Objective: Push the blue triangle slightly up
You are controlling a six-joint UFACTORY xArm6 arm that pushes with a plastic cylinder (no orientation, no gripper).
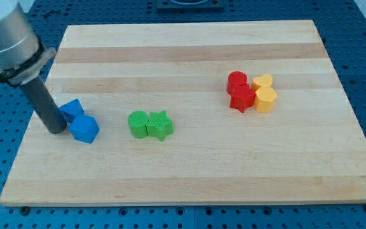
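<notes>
Two blue blocks lie at the board's left. The upper blue block (73, 109) looks like the triangle; the lower blue block (84, 129) is a chunky cube-like shape touching it. My tip (56, 129) rests on the board just left of both, touching or nearly touching them, level with the lower block. The rod leans up to the view's top left.
A green cylinder (138, 123) and a green star (160, 124) touch at the board's middle left. A red cylinder (237, 81), red star (241, 98), yellow heart (262, 81) and yellow hexagon (266, 99) cluster at the right. The wooden board (196, 172) sits on a blue surface.
</notes>
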